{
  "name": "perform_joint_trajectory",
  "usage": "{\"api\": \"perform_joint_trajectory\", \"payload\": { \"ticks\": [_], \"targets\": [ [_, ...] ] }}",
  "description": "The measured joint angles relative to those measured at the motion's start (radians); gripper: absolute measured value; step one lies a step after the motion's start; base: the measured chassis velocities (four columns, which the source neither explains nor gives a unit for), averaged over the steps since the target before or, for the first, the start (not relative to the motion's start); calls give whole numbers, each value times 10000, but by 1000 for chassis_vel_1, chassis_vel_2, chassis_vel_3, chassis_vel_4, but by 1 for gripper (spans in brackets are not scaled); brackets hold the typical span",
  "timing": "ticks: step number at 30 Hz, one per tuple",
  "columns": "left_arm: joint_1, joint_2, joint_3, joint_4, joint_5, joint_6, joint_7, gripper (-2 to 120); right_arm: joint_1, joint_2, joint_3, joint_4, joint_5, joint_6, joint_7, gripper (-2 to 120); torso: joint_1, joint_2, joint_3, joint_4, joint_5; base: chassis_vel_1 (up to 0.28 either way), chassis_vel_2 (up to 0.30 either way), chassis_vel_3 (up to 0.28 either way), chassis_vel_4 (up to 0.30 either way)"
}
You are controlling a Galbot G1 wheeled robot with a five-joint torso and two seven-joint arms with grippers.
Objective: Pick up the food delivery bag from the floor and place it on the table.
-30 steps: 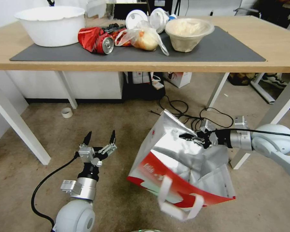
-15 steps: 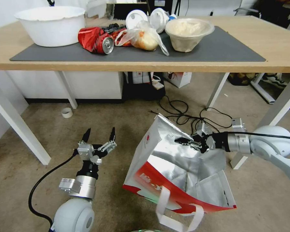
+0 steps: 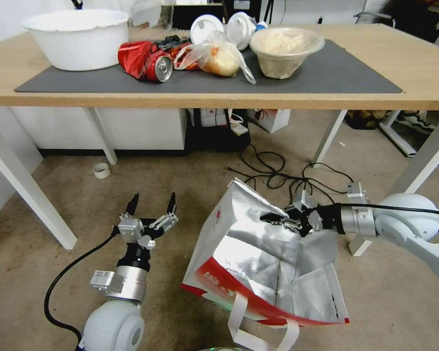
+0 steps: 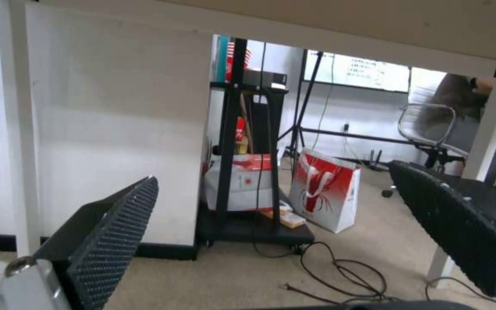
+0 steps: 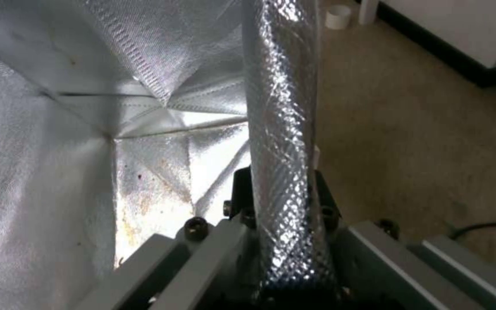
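The food delivery bag (image 3: 258,263), white with a red band and silver foil lining, is tilted over the floor (image 3: 180,185) with its open mouth toward me and a white loop handle hanging at the front. My right gripper (image 3: 274,219) comes in from the right and is shut on the bag's far foil rim. In the right wrist view the rolled foil rim (image 5: 282,129) runs between the fingers. My left gripper (image 3: 151,207) hovers open to the left of the bag, apart from it, fingers pointing toward the table (image 3: 205,100). Its ribbed pads (image 4: 116,232) stand wide apart.
On the table's grey mat (image 3: 327,73) sit a white bowl (image 3: 78,39), a crushed red can (image 3: 144,59), a plastic food bag (image 3: 217,58) and a beige bowl (image 3: 285,51). White table legs (image 3: 29,195) flank the floor space. Black cables (image 3: 278,175) lie behind the bag.
The right gripper has moved left and slightly toward me, carrying the bag's rim. The bag has shifted left and lower in the picture. The left arm has barely moved.
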Motion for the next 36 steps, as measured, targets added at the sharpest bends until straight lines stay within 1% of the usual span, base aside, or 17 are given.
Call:
{"api": "perform_joint_trajectory", "payload": {
  "ticks": [2,4,10,13,16,19,27,30,31,34,36],
  "targets": [
    [-2,0,0,1,-4,-3,8,100,118,0,-109,5,112,-42,-20,0,0,0,0,1,0,0,0,0,0],
    [-4,0,0,1,-11,-8,22,100,461,10,-433,6,289,-151,-114,0,0,0,0,1,-1,0,0,0,0],
    [-2,-3,-20,2,-28,-42,35,100,976,108,-904,-39,342,-230,-233,0,0,0,0,2,1,0,0,0,0],
    [4,-5,-33,28,-60,-138,86,100,1084,162,-1041,-40,341,-243,-242,0,0,0,0,1,-1,0,0,0,0],
    [38,3,-71,44,-190,-242,269,100,1159,216,-1161,-41,331,-246,-243,0,2,14,10,1,0,0,0,0,0],
    [51,6,-92,51,-226,-275,332,100,1184,230,-1205,-29,324,-247,-242,0,8,88,72,1,0,0,0,0,0],
    [49,12,-94,45,-252,-269,343,100,1171,241,-1262,94,314,-265,-256,0,16,466,441,0,-1,0,0,0,0],
    [43,14,-91,37,-252,-267,343,100,1164,238,-1262,116,312,-269,-259,0,24,541,510,1,0,0,0,0,0],
    [45,18,-88,13,-254,-260,336,100,1151,220,-1262,145,309,-279,-283,0,55,725,666,1,0,0,0,0,0],
    [47,19,-87,2,-256,-258,331,100,1144,214,-1262,151,302,-281,-292,0,65,790,722,1,0,0,0,0,0],
    [60,20,-87,-13,-258,-254,322,100,1112,198,-1262,168,286,-281,-296,0,75,918,839,0,0,0,0,0,0]
  ]
}}
